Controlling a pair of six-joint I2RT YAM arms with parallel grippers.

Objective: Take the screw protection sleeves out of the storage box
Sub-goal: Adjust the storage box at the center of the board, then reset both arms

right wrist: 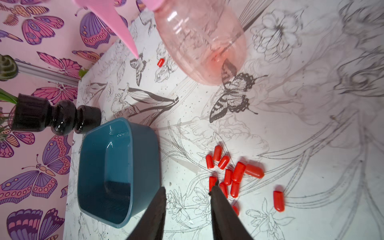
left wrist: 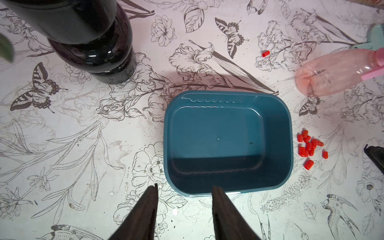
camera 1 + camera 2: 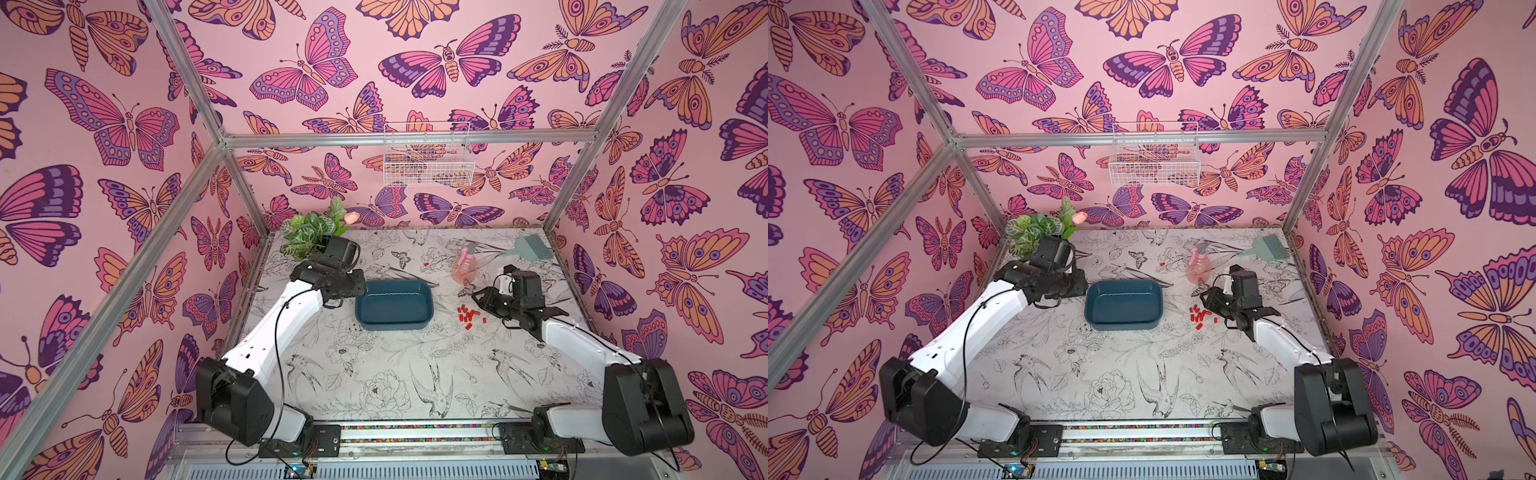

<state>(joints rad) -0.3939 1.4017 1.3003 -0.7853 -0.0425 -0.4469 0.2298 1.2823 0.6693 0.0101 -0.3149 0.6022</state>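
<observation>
**Left gripper** (image 2: 185, 193): fingers spread, nothing between them. It hangs at the 9 o'clock rim of the storage box in both top views (image 3: 353, 284). In the left wrist view one fingertip (image 2: 216, 190) overlaps the box wall; whether they touch cannot be told.

**Right gripper** (image 1: 188, 193): fingers parted, with bare table showing in the gap. It sits low at 3 o'clock of the sleeve cluster (image 3: 478, 297). One fingertip (image 1: 214, 189) is at the cluster's edge and partly covers a sleeve.

**Screw protection sleeves** (image 3: 468, 316): small red caps, about a dozen, in a loose heap on the table (image 3: 374, 374). The heap is just outside the box at its 3 o'clock side (image 1: 232, 174).

**Stray sleeve** (image 3: 426, 264): lies alone at 1 o'clock of the box, well apart from the heap.

**Storage box** (image 3: 392, 305): teal, shallow, upright, near the table's centre. Every sleeve in view lies outside it.

**Spray bottle** (image 3: 463, 266): pink, translucent, at 2 o'clock of the box, near the stray sleeve.

**Comb** (image 3: 528, 247): pale teal, farther out at 2 o'clock.

**Plant** (image 3: 307, 230): green leaves in a dark vase (image 2: 93, 52), at 10 o'clock.

**Wire basket** (image 3: 426, 166): white, on the back wall at 12 o'clock.
</observation>
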